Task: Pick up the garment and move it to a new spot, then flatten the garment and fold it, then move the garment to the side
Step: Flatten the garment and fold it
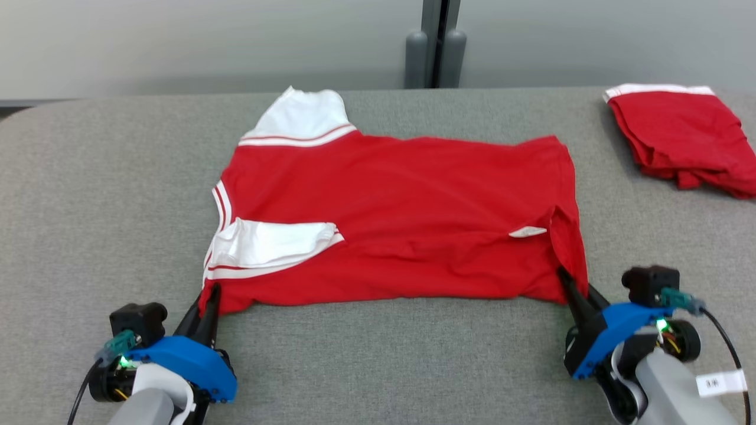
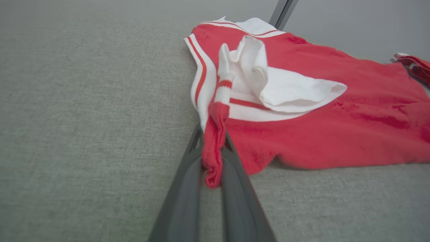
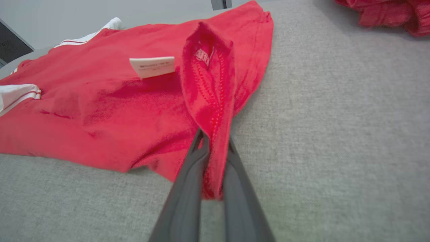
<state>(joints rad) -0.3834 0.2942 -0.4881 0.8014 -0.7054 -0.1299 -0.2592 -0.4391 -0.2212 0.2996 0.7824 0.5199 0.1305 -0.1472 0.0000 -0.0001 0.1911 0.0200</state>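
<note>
We see a grey table (image 1: 378, 366) stretching across the head view. On its middle the red shirt (image 1: 413, 200) lies spread out and mostly flat, sleeves toward our left and hem toward our right. At the table's far right sits a second garment (image 1: 685, 136), also red, bunched in a pile well apart from the shirt. The shirt's near edge runs between our two grippers. The left gripper (image 1: 208, 295) meets the near left corner, and in the left wrist view its two dark fingers (image 2: 188, 174) press together on a narrow fold of red cloth standing between them. The right gripper (image 1: 572, 286) meets the near right corner at the hem, and in the right wrist view its fingers likewise pinch a raised ridge of red fabric with seam stitching showing. A white sleeve (image 1: 271, 242) lies folded over the red body just beyond the left gripper, and a small white label (image 1: 527, 232) lies near the right one.
</note>
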